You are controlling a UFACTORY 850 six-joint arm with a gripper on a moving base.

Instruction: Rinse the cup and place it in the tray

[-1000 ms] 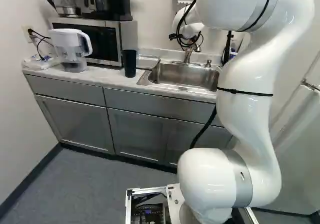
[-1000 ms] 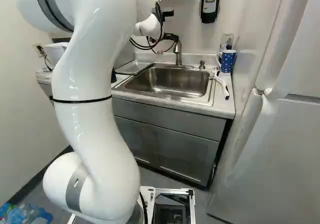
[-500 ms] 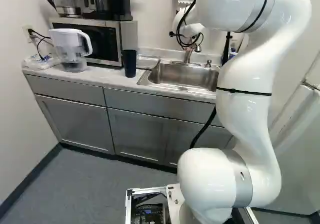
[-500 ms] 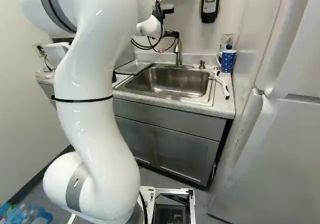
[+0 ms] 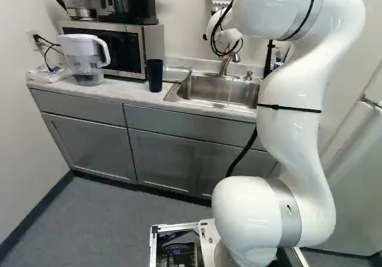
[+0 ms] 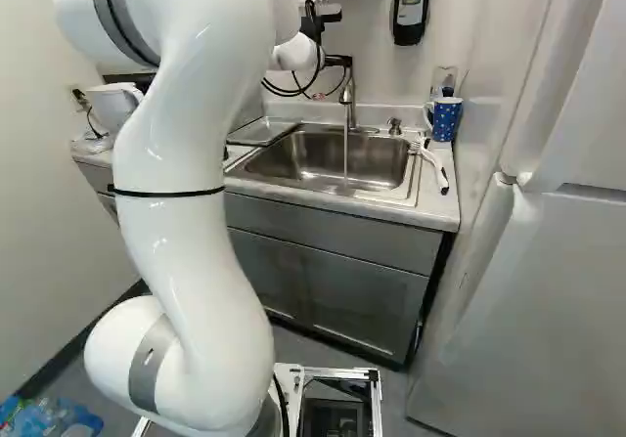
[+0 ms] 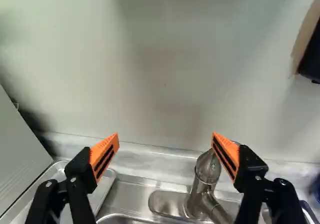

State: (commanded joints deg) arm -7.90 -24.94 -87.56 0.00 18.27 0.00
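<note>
getting the water going looks like the step in hand: a thin stream [image 6: 345,153] falls from the faucet [image 6: 347,95] into the sink [image 6: 313,178]. the jaws stand wide open with nothing between the orange pads [image 7: 104,156], one of them close by the faucet; whether it touches, i can't tell. the dark cup [image 5: 154,76] is upright on the tabletop [image 5: 113,91], between the microwave [image 5: 107,46] and the sink, so it has yet to be rinsed. the tray [image 6: 262,132] lies beside the sink.

the cup looks light and smooth, probably plastic, a little springy if squeezed and slippery once wet. i'd take it around the middle of its wall, pads level, firmly enough not to slip but without denting it. too high a hold could let it swing when water fills it and adds weight.
</note>
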